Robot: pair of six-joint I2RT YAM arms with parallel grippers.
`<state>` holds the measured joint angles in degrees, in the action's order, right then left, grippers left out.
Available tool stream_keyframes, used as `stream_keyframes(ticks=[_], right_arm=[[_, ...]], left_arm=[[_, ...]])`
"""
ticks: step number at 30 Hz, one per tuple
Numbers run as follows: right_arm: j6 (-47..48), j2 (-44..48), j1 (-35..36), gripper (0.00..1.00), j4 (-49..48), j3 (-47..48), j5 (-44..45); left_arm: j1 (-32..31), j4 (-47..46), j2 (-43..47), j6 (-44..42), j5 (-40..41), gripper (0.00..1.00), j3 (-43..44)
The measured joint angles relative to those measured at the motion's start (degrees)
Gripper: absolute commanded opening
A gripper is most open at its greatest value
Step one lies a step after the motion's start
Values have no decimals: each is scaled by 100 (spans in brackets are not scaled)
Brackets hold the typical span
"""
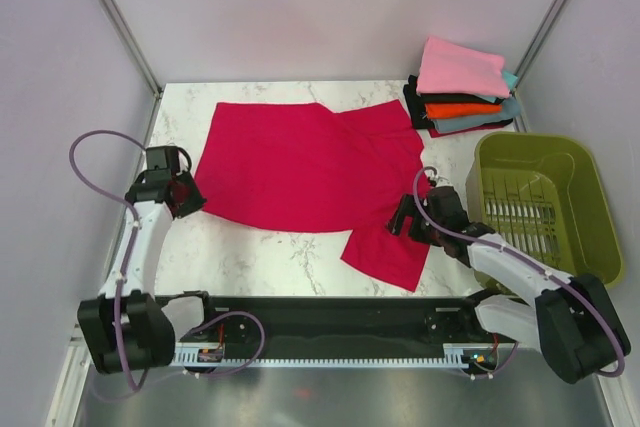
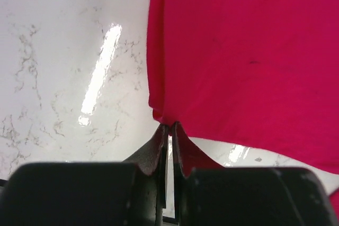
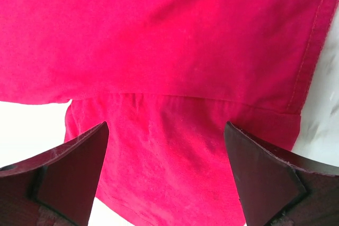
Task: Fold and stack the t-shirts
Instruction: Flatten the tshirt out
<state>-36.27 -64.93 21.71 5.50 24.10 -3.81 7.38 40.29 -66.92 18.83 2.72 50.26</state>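
Note:
A large crimson-red t-shirt (image 1: 300, 167) lies spread flat on the marble table, one sleeve (image 1: 385, 252) pointing to the near edge. My left gripper (image 1: 188, 197) is shut on the shirt's near-left corner; in the left wrist view (image 2: 169, 126) the jaws pinch the red cloth (image 2: 238, 51). My right gripper (image 1: 403, 217) is open above the sleeve at the shirt's right side; in the right wrist view (image 3: 167, 141) red cloth (image 3: 169, 51) fills the gap between the spread fingers. A stack of folded shirts (image 1: 462, 92), pink on top of orange, black and teal-grey, sits at the back right.
An olive-green plastic basket (image 1: 545, 202) stands at the right, close beside my right arm. Bare marble table (image 1: 250, 252) shows in front of the shirt and at its left (image 2: 63, 78). Grey walls enclose the table.

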Motion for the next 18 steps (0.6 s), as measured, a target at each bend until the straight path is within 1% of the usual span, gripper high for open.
stream_keyframes(ticks=[3,5,7,8,10,11,12,13,14,15,17,18], right_arm=[[-162,352,238,98,348,-111,48],[-273,551,365,98,612,-138,61],[-387,765,485,98,942,-144,68],[-433,881,527,98,1126,-144,85],[-481,1091,573,98,1460,-116,125],[-494,1147,584,98,1620,-63,149],[-494,1200,584,98,1784,24,199],[-496,1228,584,98,1923,136,236],[-494,1246,584,98,2052,280,262],[-492,1255,584,98,2138,437,269],[-487,1252,584,98,2258,774,284],[-461,1246,584,98,2271,938,304]], left_arm=[[-48,225,717,52,-31,7,2],[-76,485,1156,70,-37,6,170],[-76,787,1414,81,-35,8,468],[-76,883,1526,83,-35,10,601],[-76,1025,1794,79,-35,23,728],[-76,1113,1952,85,-31,32,750],[-76,1237,2083,87,-28,55,769],[-76,1340,2162,66,-17,67,787],[-76,1458,2238,83,-2,75,809],[-76,1558,2291,105,17,86,831],[-76,1731,2306,129,46,90,870],[-76,1805,2306,129,61,91,903]])
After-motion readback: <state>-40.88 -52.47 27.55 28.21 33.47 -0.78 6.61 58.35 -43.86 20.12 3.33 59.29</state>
